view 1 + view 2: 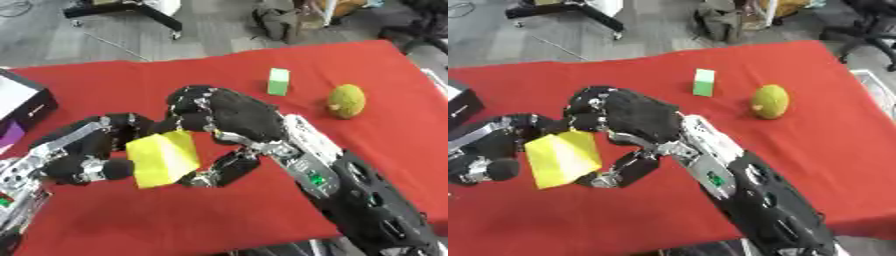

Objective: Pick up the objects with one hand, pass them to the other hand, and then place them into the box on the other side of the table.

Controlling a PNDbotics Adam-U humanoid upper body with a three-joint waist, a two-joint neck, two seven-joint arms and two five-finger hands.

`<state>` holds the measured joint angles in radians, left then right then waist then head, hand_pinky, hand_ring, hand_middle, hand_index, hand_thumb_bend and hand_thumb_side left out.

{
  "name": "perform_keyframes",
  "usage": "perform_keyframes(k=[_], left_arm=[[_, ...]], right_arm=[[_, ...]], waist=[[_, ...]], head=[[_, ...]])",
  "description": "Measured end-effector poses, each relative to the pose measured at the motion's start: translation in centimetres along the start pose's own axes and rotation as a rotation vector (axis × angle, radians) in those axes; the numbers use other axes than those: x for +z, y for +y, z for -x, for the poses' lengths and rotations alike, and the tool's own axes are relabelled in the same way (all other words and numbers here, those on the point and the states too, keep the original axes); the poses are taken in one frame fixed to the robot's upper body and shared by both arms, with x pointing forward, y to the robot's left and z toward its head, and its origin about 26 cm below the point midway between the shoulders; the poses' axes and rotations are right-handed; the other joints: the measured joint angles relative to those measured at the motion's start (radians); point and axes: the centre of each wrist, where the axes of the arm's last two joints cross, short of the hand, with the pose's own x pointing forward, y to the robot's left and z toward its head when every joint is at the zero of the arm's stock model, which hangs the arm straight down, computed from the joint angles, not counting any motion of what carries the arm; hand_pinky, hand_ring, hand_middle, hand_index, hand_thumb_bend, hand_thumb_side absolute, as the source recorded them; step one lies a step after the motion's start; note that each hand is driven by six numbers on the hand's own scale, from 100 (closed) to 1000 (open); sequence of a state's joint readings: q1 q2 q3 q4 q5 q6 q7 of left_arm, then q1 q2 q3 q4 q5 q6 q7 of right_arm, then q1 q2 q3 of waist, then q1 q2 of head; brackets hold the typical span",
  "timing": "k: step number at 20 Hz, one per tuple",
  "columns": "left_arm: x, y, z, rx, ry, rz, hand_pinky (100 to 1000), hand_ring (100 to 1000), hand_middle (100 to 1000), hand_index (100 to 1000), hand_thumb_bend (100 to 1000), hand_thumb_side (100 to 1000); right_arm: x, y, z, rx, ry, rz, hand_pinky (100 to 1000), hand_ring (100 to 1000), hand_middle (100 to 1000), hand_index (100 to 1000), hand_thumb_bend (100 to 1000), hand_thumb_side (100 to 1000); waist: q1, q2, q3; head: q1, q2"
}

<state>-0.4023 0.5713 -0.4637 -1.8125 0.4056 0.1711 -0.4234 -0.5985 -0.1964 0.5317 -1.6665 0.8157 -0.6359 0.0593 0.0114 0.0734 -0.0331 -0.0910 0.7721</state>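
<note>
1. Fingers of the right hand (229, 116) are curled over the top of a yellow block (162, 158), and its thumb is tucked beneath the block's right edge, so the block is grasped.
2. From the other side, the left hand (92, 150) is open and reaching for the same block, which is held above the red table (219, 220) near its front edge.
3. The step in hand is judged to be the hand-over between the two hands; which hand is giving cannot be told.
4. For a clean pass, the receiving grip should be seated on opposite faces before the giving fingers are opened, and the block should be kept level.
5. Further back, a green block (278, 81) stands upright and a yellow-green round fruit (346, 101) lies to its right, apart from it; both are untouched.
6. A dark box (35, 106) with a white interior is seen at the table's left edge and is judged the likely destination.
</note>
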Motion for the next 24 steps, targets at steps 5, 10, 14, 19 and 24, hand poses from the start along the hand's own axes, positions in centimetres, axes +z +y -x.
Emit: perform_keyframes(k=[5,10,14,19,24], left_arm=[[-0.52,-0.08,0.24,0.01,0.026,0.022,783,600,532,759,761,519],[-0.79,0.02,0.23,0.006,0.041,0.042,776,580,512,740,748,506],[-0.8,0.04,0.26,0.005,0.045,0.064,771,560,485,713,718,481],[-0.83,0.07,0.33,0.009,0.048,0.071,759,523,437,663,621,405],[-0.96,0.03,0.25,0.018,0.043,0.078,740,464,354,589,504,313]], right_arm=[[-0.07,0.11,-0.09,0.008,-0.001,-0.013,766,650,536,790,222,240],[-0.07,0.14,-0.11,0.018,-0.001,-0.022,757,649,537,792,220,242],[-0.13,0.24,-0.19,0.023,-0.002,-0.031,759,651,540,794,219,246],[-0.31,0.42,-0.34,0.026,-0.006,-0.038,761,652,542,795,212,248],[-0.33,0.5,-0.39,0.028,-0.004,-0.04,759,653,544,798,211,253]], waist=[[0.001,0.002,-0.003],[0.001,0.002,-0.003],[0.002,0.002,-0.003],[0.002,0.002,-0.004],[0.002,0.002,-0.007]], head=[[0.021,0.0],[0.028,0.0],[0.028,0.0],[0.028,0.0],[0.026,0.0]])
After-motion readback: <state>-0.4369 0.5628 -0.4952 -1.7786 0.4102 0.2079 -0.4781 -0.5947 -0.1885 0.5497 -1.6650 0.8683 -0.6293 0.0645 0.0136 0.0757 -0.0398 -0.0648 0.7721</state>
